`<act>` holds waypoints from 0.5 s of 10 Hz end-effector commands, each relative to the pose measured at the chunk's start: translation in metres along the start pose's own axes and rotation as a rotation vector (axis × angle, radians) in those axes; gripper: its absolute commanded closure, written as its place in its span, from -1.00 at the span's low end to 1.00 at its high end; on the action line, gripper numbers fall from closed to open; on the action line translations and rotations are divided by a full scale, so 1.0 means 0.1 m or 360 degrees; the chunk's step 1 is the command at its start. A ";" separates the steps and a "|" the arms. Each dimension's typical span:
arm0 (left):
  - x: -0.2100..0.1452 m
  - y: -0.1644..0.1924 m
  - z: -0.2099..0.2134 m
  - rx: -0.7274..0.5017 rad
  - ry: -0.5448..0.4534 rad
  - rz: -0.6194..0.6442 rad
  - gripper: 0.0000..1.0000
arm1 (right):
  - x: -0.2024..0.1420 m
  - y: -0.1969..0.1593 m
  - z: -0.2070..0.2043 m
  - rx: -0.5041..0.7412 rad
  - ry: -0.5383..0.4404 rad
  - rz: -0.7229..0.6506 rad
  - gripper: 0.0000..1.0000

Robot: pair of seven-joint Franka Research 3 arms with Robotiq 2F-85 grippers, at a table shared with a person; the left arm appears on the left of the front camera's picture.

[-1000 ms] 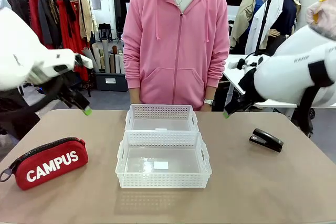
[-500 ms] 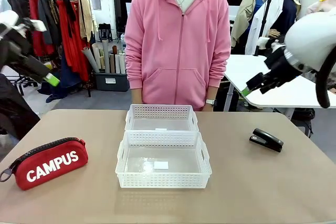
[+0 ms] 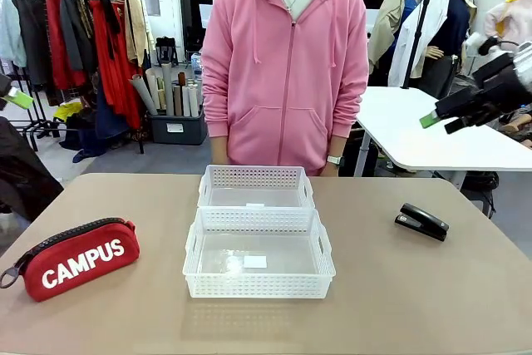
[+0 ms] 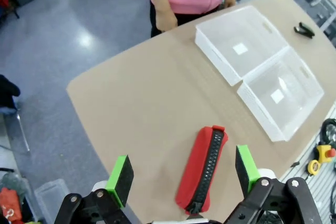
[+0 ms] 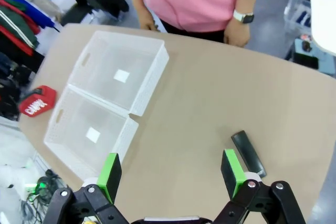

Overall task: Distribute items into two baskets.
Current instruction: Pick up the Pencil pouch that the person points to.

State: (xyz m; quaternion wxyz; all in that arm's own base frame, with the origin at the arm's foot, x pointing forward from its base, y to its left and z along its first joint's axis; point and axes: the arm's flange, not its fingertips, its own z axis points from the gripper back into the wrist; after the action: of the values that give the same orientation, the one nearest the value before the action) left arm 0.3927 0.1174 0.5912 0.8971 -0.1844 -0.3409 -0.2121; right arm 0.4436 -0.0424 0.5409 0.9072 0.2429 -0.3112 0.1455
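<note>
Left gripper (image 4: pixel 182 167): up high over the table's (image 3: pixel 416 305) left end, jaws spread wide, green pads (image 4: pixel 119 178) well apart, nothing in them.
Right gripper (image 5: pixel 170 174): also raised, off at the right side of the front view above the table's right end; jaws wide open, nothing gripped.
Red CAMPUS pouch (image 3: pixel 75 258): lying flat on the tabletop at the robot's left, near the near edge, white lettering facing the front camera, black zip along the top, black strap at its left end. From the left wrist it sits right between the 2 pads, but down on the table and untouched.
Black stapler (image 3: pixel 421 221): on the tabletop at the robot's right, well apart from the baskets, closed and lying flat. In the right wrist view it shows just beside the right-hand pad, down on the table.
Near basket (image 3: pixel 258 288): white, lattice-sided, centre of the table on the robot's side, a small white label on its see-through bottom.
Far basket (image 3: pixel 253 177): same make, end to end with the near one, rims touching, on the person's side.
Person (image 3: pixel 283 64): pink zip hoodie, standing at the far edge behind the 2 baskets, arms down, a watch (image 3: pixel 331 161) on one wrist.
</note>
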 end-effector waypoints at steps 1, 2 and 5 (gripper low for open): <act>-0.02 0.06 0.10 -0.0060 -0.0069 -0.0004 -1.00 | -0.05 -0.17 0.21 0.0138 -0.0114 -0.0011 -1.00; -0.05 0.09 0.13 -0.0072 -0.0080 -0.0017 -1.00 | -0.09 -0.23 0.34 0.0185 -0.0176 -0.0050 -1.00; -0.12 0.06 0.21 -0.0117 -0.0120 -0.0029 -1.00 | -0.18 -0.32 0.54 0.0220 -0.0244 -0.0076 -1.00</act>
State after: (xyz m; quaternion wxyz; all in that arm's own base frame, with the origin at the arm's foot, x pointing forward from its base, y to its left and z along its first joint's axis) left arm 0.3811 0.1310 0.5991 0.8838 -0.2078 -0.3605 -0.2139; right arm 0.4169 -0.0980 0.5579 0.8759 0.3097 -0.3527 0.1121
